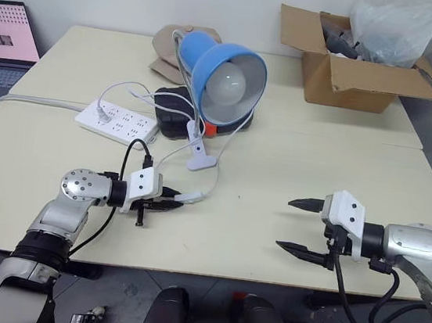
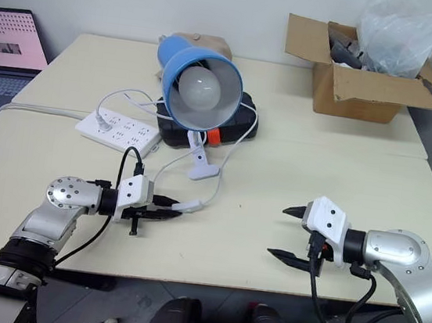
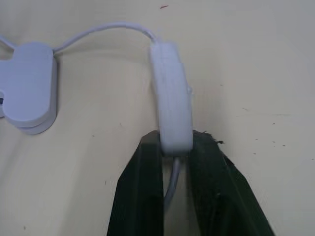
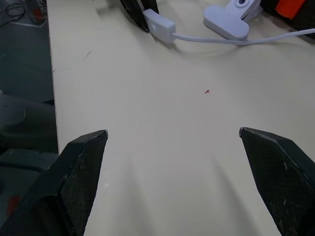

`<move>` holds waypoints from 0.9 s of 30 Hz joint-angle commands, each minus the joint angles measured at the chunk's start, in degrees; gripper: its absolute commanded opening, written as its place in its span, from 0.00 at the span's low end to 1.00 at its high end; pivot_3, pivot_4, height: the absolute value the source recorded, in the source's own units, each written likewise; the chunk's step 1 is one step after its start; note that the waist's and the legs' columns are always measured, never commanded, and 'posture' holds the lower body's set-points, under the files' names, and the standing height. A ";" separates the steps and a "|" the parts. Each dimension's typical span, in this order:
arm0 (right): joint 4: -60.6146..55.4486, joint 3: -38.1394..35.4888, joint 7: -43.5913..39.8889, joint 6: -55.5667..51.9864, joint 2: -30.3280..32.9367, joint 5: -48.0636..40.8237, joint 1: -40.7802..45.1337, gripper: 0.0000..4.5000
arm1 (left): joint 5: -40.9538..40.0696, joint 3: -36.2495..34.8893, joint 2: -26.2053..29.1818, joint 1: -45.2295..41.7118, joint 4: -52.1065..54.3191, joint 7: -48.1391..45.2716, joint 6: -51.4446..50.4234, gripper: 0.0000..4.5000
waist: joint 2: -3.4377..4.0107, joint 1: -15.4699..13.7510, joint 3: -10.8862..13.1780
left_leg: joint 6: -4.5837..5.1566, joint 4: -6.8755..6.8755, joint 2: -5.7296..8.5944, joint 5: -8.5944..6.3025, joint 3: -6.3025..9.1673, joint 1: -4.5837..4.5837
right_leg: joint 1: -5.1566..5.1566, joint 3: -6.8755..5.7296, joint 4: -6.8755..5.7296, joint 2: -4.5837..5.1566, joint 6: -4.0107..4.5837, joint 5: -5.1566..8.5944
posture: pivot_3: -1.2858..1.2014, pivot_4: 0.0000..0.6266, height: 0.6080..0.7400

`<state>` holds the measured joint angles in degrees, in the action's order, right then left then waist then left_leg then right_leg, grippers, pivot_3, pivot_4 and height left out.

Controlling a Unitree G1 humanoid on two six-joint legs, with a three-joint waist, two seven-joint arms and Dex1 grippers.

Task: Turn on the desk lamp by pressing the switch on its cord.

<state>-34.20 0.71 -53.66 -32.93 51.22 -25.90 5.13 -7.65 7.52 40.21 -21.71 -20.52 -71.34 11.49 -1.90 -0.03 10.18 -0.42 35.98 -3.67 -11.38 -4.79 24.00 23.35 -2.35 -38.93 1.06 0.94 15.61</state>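
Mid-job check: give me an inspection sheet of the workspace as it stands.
Surface: cream table, bare near the grippers.
Job's things: desk lamp unlit; switch on its cord is between the left gripper's fingers.
Clutter: cardboard box with a plastic bag; black case; beige cloth.
Grippers: left gripper shut on the switch's end; right gripper open, apart from everything.
Cables: power strip with one plug in it.
Surroundings: laptop at the left.
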 commanded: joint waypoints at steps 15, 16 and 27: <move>-5.26 -1.03 5.35 -11.23 -1.18 -7.33 13.70 1.00 | -2.17 6.44 -2.10 -9.30 18.27 -5.49 -18.65 0.09 | 0.00 0.31 0.00 | 0.00 0.04 0.00 0.00 0.02 -0.02 | -0.03 0.06 -0.02 -0.07 -0.03 -0.02 | 0.52 0.24 1.00; -4.87 1.49 6.60 -12.52 -2.51 -6.55 16.35 1.00 | -1.57 6.82 -2.48 -10.13 18.68 -4.88 -19.28 0.09 | 0.00 0.33 0.00 | 0.01 0.04 0.00 0.00 0.02 -0.02 | -0.02 0.06 -0.02 -0.08 -0.03 -0.02 | 0.52 0.24 1.00; 3.12 18.35 9.85 -13.39 -12.01 2.11 27.23 1.00 | 0.15 8.12 -3.49 -12.45 20.11 -2.32 -22.03 0.09 | 0.00 0.22 0.00 | 0.01 0.05 0.01 0.01 0.01 0.06 | 0.00 0.09 -0.02 -0.11 -0.09 0.02 | 0.52 0.24 1.00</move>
<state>-31.07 18.24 -43.66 -48.03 39.50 -25.56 30.60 -7.59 15.70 36.79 -33.12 -2.18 -74.26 -10.80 -1.90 0.18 10.18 -0.41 36.03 -3.66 -11.37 -4.77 24.05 23.36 -2.27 -38.95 0.95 0.86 15.63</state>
